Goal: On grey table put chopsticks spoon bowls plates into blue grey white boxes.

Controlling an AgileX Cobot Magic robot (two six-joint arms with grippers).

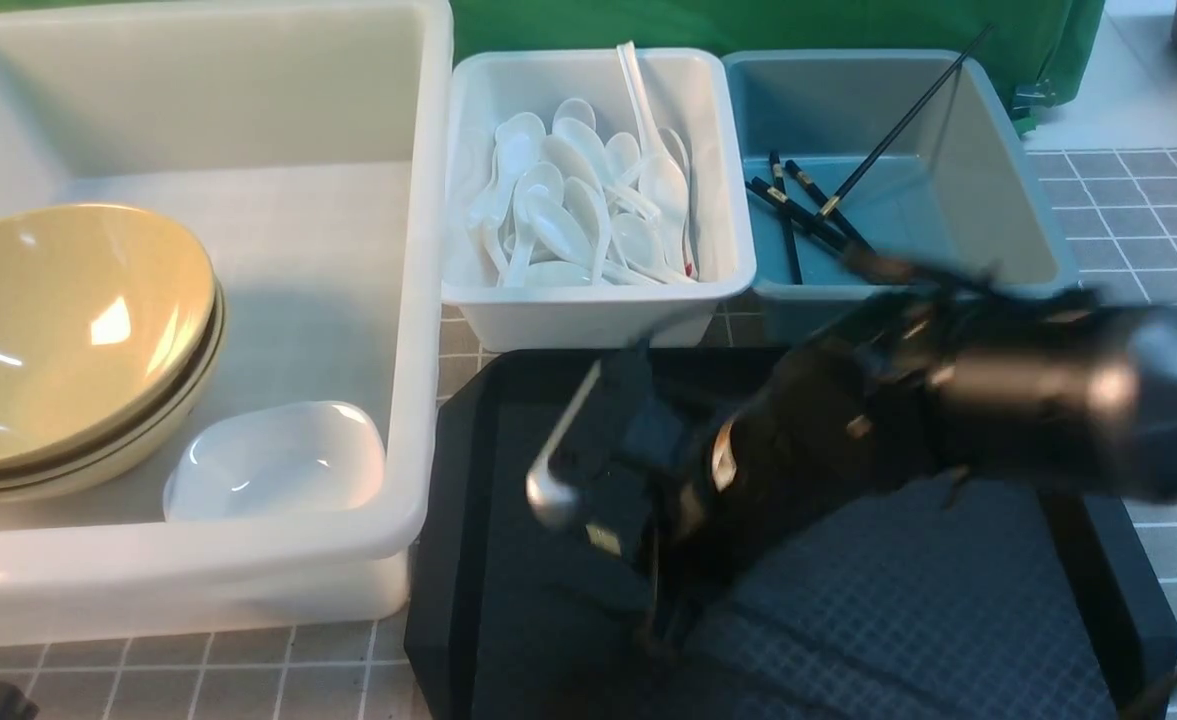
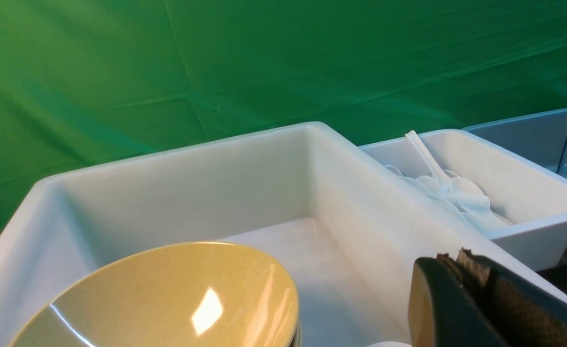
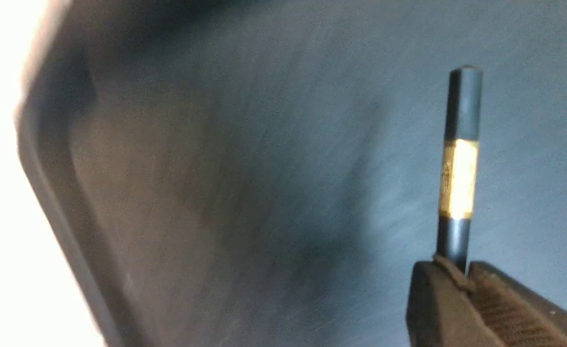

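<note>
Closest to cam, black tray (image 1: 848, 620) is seen on grey table (image 1: 1148, 200), w/ right arm (image 1: 998, 400) stretched over it and heavily blurred. In right wrist view, right gripper (image 3: 456, 272) is shown pinched on one chopstick (image 3: 459, 159). Black shaft is clamped just below its gold band, short end sticking out past the fingertips, tray floor behind it. Whether the far end is touching the tray can't be told.

Left gripper (image 2: 461, 262) is seen in left wrist view w/ fingers pressed together, nothing btwn them, held near large tub (image 1: 418, 300). Inside the tub, stacked bowls (image 1: 68, 320) are tilted at its left side, and one plate (image 1: 278, 460) is laid just beside them, nr the front wall.

White box (image 1: 598, 320) is set btwn tub and blue-grey box (image 1: 1008, 180) and is filled w/ spoons (image 1: 568, 200). Several chopsticks (image 1: 798, 210) are laid on the floor of the blue-grey box. One leaning stick (image 1: 908, 115) is propped against its far rim, tip poking over the edge. Green cloth (image 1: 748, 25) is hung behind the boxes.
</note>
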